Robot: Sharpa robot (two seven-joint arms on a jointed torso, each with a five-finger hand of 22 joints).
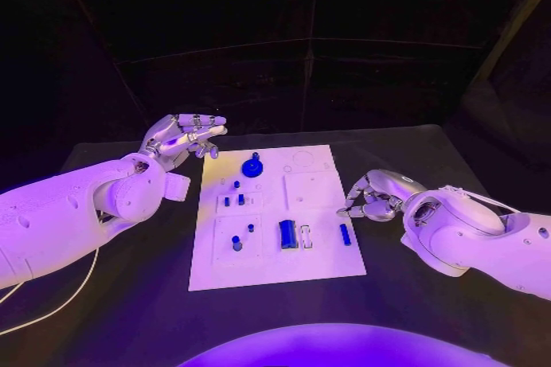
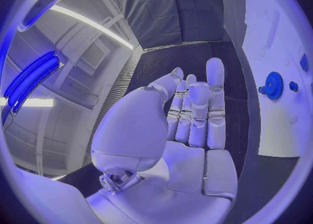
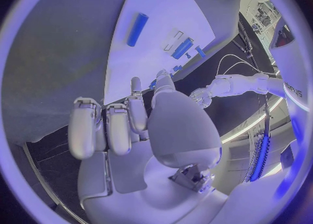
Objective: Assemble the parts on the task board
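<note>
**Both hands empty, most of the job still to do**

The white task board point(image 1: 275, 216) lies flat on the black surface point(image 1: 138, 303), between the two hands. Neither hand is holding a part.

The left hand point(image 1: 184, 138) hangs in the air just past the far left corner of the board. Its fingers point(image 2: 215, 104) are stretched out straight, side by side, with nothing in them. The nearest part to those fingers is a round blue gear point(image 1: 252, 167) — it sits on the board just beside them, not touching.

The right hand point(image 1: 373, 198) is up in the air at the right edge of the board. Its fingers point(image 3: 107, 130) are bent but apart, and nothing is between them. A long blue pin point(image 1: 345, 234) lies on the board just in front of them.

Further from both hands, in the middle of the board, there is a bigger blue block point(image 1: 285, 233) and a few small blue pegs point(image 1: 236, 242). It is too small to tell which ones are already pushed into their holes.

My guess — the work is near its start. Loose parts must still be picked up and fitted in, and the pin by the right fingers looks like the easiest one to grab.
</note>
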